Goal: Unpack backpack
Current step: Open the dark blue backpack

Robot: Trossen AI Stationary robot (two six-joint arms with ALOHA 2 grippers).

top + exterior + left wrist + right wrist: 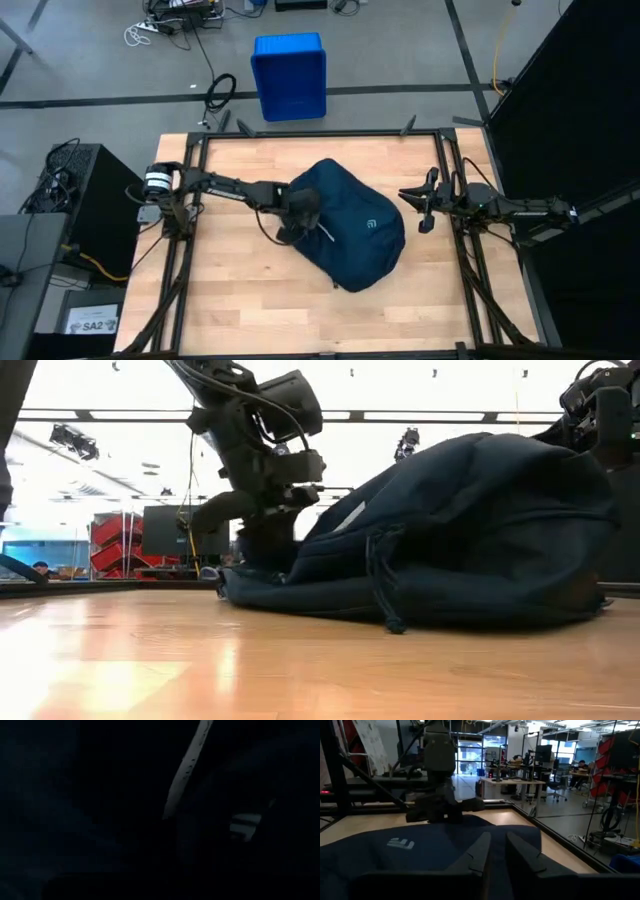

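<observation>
We are seeing the backpack (pixel 350 230) lying in the middle of the table (pixel 220 300), logo label (pixel 372 226) facing up. The left gripper (pixel 291 222) is pressing into the bag's left side by the white stripe (pixel 327 235), fingers clamped together; whether fabric is caught we cannot tell. The right gripper (pixel 498 851) is hovering at the table's right edge, fingers nearly together, holding nothing.

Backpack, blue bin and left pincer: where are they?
backpack (pixel 350 235), high view, on its top fabric.
blue bin (pixel 289 75), high view, on its inside floor.
left pincer (pixel 296 222), high view, at its tips against the backpack.
</observation>
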